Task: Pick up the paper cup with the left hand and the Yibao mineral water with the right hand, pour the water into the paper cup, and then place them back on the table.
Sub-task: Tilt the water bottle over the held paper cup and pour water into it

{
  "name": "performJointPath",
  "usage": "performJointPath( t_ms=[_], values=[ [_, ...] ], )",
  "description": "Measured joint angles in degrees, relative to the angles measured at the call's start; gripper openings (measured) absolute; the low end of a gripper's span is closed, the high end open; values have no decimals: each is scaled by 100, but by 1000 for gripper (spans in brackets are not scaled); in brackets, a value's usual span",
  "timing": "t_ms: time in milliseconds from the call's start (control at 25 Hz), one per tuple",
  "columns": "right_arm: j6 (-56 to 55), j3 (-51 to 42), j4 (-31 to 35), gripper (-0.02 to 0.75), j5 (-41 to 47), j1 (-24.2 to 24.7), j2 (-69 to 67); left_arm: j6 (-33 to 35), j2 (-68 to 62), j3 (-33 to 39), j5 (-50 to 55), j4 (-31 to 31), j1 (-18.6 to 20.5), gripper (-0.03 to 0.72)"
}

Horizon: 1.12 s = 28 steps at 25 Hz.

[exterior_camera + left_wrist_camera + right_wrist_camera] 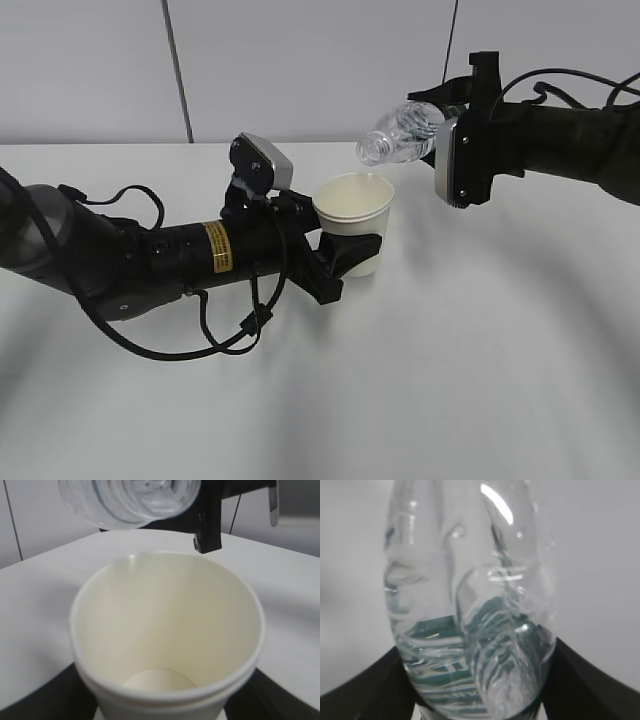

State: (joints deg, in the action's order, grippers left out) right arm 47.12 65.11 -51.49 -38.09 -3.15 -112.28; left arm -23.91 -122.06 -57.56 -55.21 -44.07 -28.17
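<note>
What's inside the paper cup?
The paper cup looks empty: its cream walls and pale bottom show, no water visible. The bottle's open mouth hangs just above its rim. The cup's lowest front part is hidden by its own rim.

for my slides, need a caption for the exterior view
Left hand holds the cup while the right hand tips the bottle over it.
</note>
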Motion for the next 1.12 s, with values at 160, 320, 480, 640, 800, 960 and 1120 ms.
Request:
performJointPath(
  t_ms=[160, 320, 480, 640, 800, 960, 1120],
  values=[
    [107, 0, -13, 490, 0, 0, 0, 0, 0, 0, 0, 0, 0, 433],
    [203, 0, -22, 490, 0, 0, 0, 0, 0, 0, 0, 0, 0, 433],
    [320, 0, -22, 490, 0, 0, 0, 0, 0, 0, 0, 0, 0, 433],
    [376, 0, -22, 490, 0, 0, 0, 0, 0, 0, 0, 0, 0, 433],
    [439, 0, -22, 490, 0, 0, 0, 0, 0, 0, 0, 0, 0, 433],
    [481, 0, -22, 490, 0, 0, 0, 0, 0, 0, 0, 0, 0, 433],
    [496, 0, -22, 490, 0, 0, 0, 0, 0, 0, 0, 0, 0, 433]
  ],
)
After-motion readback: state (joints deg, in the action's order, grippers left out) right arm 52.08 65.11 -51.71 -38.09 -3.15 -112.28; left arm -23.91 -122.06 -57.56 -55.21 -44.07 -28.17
